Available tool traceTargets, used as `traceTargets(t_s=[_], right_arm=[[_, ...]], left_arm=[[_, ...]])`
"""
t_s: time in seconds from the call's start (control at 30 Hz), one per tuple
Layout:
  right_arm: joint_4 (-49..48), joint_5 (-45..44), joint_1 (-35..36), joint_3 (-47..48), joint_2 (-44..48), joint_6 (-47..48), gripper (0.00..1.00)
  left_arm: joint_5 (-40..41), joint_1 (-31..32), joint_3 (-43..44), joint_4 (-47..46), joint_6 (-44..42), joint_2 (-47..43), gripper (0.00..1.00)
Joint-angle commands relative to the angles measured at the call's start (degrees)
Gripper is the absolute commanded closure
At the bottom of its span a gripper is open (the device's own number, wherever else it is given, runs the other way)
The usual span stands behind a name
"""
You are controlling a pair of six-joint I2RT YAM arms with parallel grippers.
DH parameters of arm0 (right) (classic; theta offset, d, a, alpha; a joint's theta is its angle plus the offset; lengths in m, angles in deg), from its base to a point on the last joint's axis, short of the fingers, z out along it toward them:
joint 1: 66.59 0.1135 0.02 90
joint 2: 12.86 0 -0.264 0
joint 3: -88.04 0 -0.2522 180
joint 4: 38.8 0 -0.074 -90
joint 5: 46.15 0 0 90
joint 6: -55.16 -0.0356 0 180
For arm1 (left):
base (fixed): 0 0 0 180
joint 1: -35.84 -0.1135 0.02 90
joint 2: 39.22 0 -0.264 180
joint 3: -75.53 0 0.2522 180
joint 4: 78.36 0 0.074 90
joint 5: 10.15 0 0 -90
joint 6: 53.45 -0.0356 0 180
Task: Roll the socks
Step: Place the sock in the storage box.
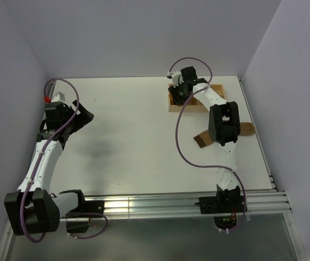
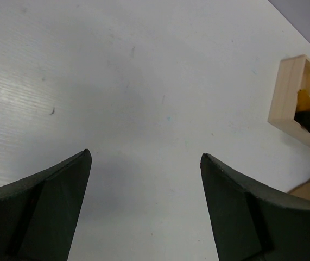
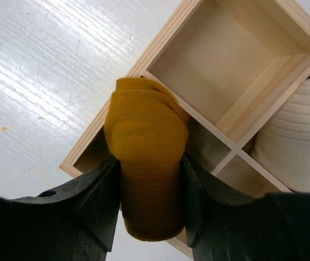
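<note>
The right gripper (image 3: 149, 160) clamps the rolled mustard sock (image 3: 146, 125) at the lower-left compartment of the wooden box (image 3: 220, 60), the tan sock (image 1: 202, 138) lies right of centre on the table (image 1: 133, 119), and the left gripper (image 2: 145, 155) hangs spread open.

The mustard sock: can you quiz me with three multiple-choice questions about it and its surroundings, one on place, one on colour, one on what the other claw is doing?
1. Where is the mustard sock? A) flat on the table B) held by the right gripper at the wooden box C) on the floor
2. Colour of the roll already in the box? A) cream B) blue C) black
3. The left gripper is A) shut on a sock B) open, empty C) shut, empty
Answers: 1B, its fingers pinch the sock there; 2A, it looks pale; 3B, fingers apart, nothing between.
</note>
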Motion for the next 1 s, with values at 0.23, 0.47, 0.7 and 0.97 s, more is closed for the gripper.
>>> traceTargets(t_s=[0.23,0.47,0.7,0.97], right_arm=[[-2.17,-2.34,0.66,-6.53,6.17,-0.66,0.48],[-2.35,-2.44,0.83,-5.21,8.37,-0.66,0.47],[0.82,-5.50,1.09,-2.13,6.44,0.39,0.45],[0.73,-4.28,1.18,-2.40,8.81,-0.40,0.43]], left_arm=[[-4.36,3.66,1.09,-5.76,3.28,0.02,0.13],[-2.78,8.49,1.61,-6.72,5.22,2.31,0.15],[-1.28,8.93,1.26,-5.49,4.07,2.31,0.15],[-1.72,9.02,1.52,-5.58,3.81,2.75,0.16]])
